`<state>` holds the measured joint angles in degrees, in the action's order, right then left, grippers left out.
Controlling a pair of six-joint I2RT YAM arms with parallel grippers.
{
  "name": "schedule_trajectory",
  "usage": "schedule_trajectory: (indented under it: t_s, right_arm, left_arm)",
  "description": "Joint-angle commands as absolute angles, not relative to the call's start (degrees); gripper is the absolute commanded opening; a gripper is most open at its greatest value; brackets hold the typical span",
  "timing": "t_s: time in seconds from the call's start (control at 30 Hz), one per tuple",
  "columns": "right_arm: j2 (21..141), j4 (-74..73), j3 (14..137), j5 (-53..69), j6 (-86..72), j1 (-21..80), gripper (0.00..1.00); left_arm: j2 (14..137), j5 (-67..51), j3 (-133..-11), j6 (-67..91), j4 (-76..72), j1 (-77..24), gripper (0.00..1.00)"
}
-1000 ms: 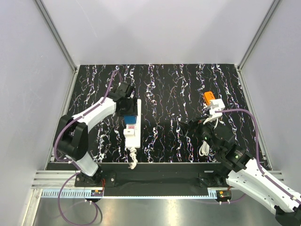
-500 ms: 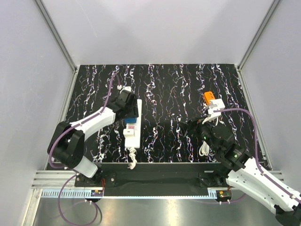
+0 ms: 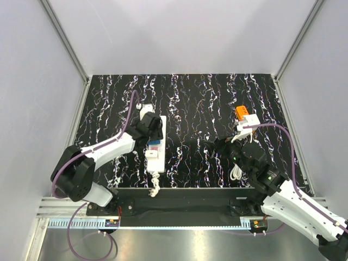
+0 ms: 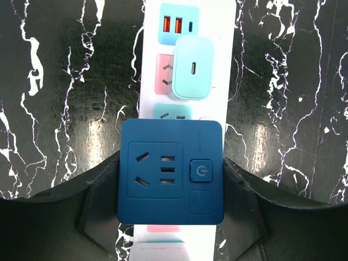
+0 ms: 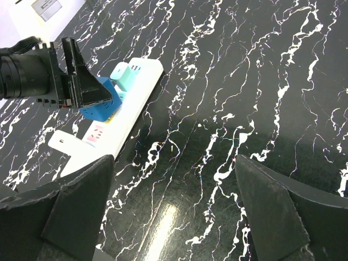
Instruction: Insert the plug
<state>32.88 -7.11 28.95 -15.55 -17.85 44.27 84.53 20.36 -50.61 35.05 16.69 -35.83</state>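
Since a second ago the left gripper has mostly turned in place over the power strip. The right gripper has barely shifted and waits well apart on the right.

From the left wrist, the fingers clamp the blue plug by its sides over the strip, just on the near side of the mint charger. Its pins are hidden. I judge insertion is underway: next, line up over a free socket and press straight down.

From the right wrist, that gripper's fingers spread wide, holding nothing.
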Motion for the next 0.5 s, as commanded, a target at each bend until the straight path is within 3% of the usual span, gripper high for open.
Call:
schedule_trajectory:
  t_s: [0.0,0.47]
  right_arm:
    - [32.87,-4.57,29.09,-16.7,-17.67,44.56,1.0]
    - [34.37,-4.57,29.53,-16.17,-17.67,44.56,1.0]
  left_arm:
    - [87.89,16.78,-44.74,40.69,27.16,-38.84,0.0]
    - [90.26,17.23,-42.19,45.26,25.14,-44.03,0.0]
